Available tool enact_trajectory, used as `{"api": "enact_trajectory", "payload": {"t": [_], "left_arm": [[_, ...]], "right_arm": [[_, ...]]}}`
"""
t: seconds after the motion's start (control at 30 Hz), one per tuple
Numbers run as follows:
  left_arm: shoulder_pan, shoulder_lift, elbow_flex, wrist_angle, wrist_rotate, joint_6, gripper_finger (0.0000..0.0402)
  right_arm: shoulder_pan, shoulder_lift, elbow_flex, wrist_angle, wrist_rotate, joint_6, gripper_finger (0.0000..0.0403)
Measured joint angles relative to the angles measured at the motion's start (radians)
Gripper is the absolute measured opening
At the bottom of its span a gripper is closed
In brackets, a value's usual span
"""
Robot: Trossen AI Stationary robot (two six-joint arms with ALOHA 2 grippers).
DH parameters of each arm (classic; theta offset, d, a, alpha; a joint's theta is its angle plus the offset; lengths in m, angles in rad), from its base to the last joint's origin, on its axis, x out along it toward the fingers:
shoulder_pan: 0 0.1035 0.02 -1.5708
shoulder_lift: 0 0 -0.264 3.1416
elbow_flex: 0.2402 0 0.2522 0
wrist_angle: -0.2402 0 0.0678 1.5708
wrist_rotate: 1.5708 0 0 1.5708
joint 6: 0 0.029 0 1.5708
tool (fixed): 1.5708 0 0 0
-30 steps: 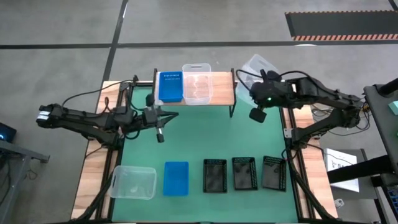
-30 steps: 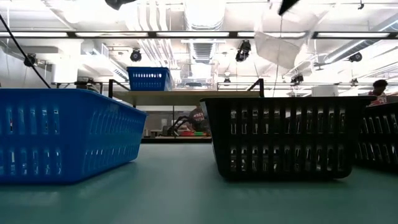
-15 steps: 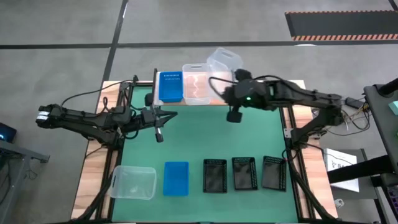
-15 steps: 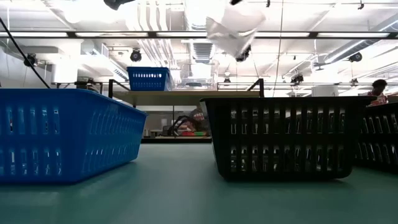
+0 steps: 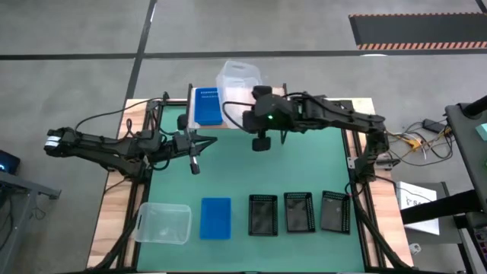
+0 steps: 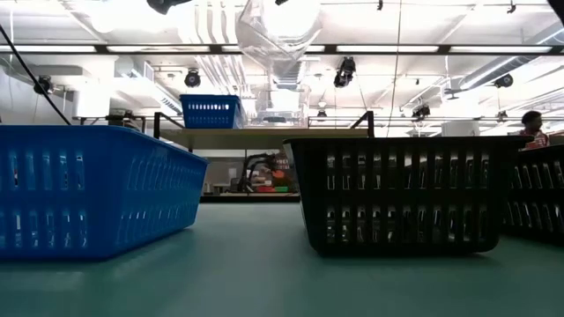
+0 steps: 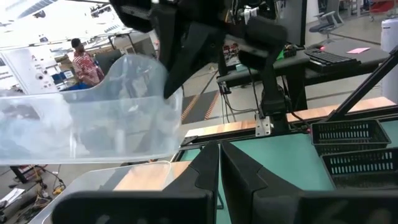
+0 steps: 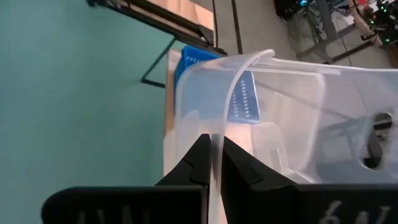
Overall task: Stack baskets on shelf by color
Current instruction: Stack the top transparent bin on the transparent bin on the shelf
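Right jaws [image 8: 212, 163] clamp thin rim of clear glossy basket [image 5: 237, 80] above shelf [image 5: 272, 94]; left jaws [image 7: 220, 163] closed, empty.

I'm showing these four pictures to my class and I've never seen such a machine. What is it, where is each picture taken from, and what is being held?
It is a robot with two dark arms at a green table. One picture looks straight down, one looks level across the tabletop, and two come from cameras on the wrists. The right end effector is shut on the wall of a clear basket, carrying it over the wooden shelf, where a blue basket and another clear one sit. The left end effector waits, shut, over the table. Near the front edge lie a clear basket, a blue one and three black baskets.
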Motion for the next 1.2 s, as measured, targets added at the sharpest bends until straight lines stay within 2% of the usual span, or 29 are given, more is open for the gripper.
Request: {"api": "enact_trajectory", "payload": {"t": [0.57, 0.97, 1.2], "left_arm": [[0.0, -0.04, -0.024, 0.001, 0.001, 0.0, 0.0], [0.0, -0.096, -0.062, 0.024, 0.006, -0.002, 0.0], [0.0, -0.094, -0.062, 0.032, 0.007, -0.004, 0.0]], "right_arm": [[-0.095, 0.084, 0.016, -0.051, 0.001, 0.02, 0.0008], [-0.107, 0.097, 0.016, -0.049, 0.001, 0.011, 0.0009], [-0.107, 0.099, 0.016, -0.049, 0.003, 0.014, 0.0029]]}}
